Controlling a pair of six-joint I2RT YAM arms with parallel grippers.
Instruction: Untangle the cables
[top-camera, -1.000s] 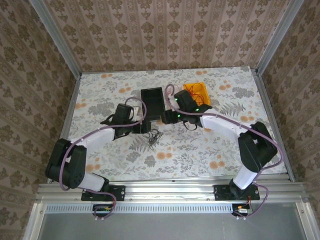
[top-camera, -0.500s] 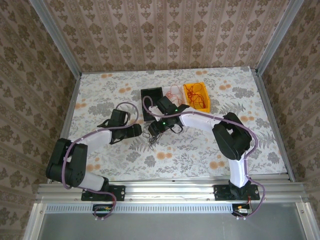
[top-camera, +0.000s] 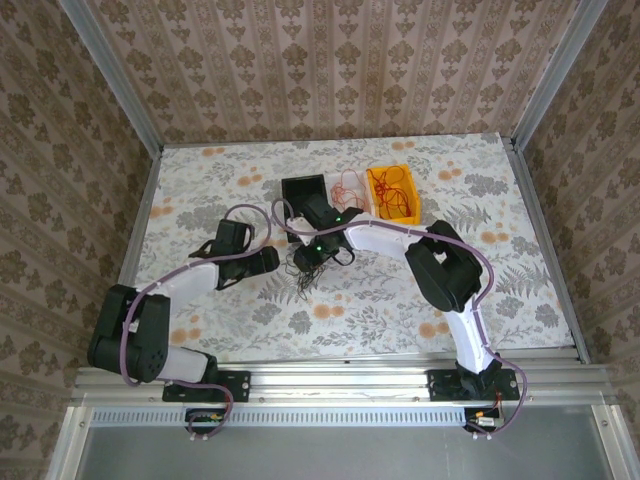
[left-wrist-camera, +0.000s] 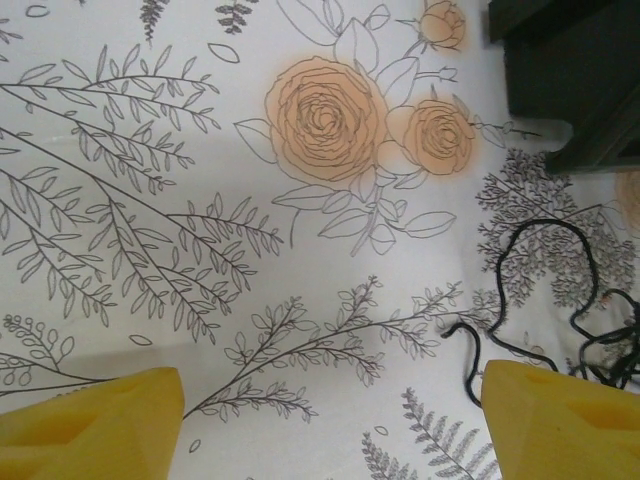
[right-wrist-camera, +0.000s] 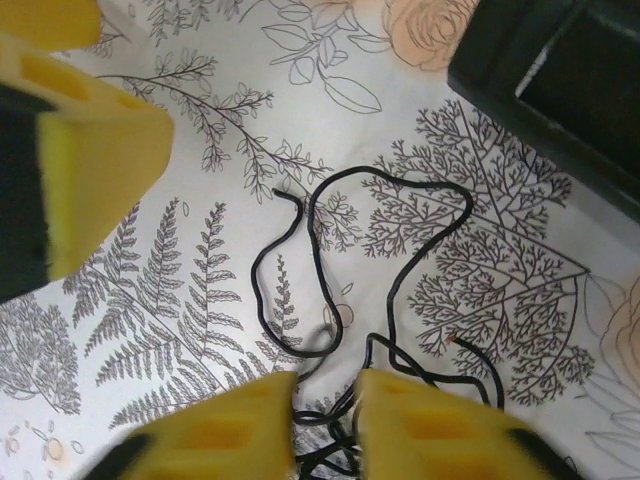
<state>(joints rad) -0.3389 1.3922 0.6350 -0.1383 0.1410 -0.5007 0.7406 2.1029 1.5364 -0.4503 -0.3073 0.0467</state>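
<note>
Blk bin (top-camera: 300, 195) & ylw bin (top-camera: 414, 205) near each other, rear-ctr of floral tbl (top-camera: 200, 180).

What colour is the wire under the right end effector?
The wire is black; right wrist view.

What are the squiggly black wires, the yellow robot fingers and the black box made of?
The black wires look like thin cable in a smooth plastic or rubber coat: they bend in soft loops. The yellow fingers look like matte hard plastic, with moulded hollows. The black box seems rigid plastic: straight, stiff walls.
</note>
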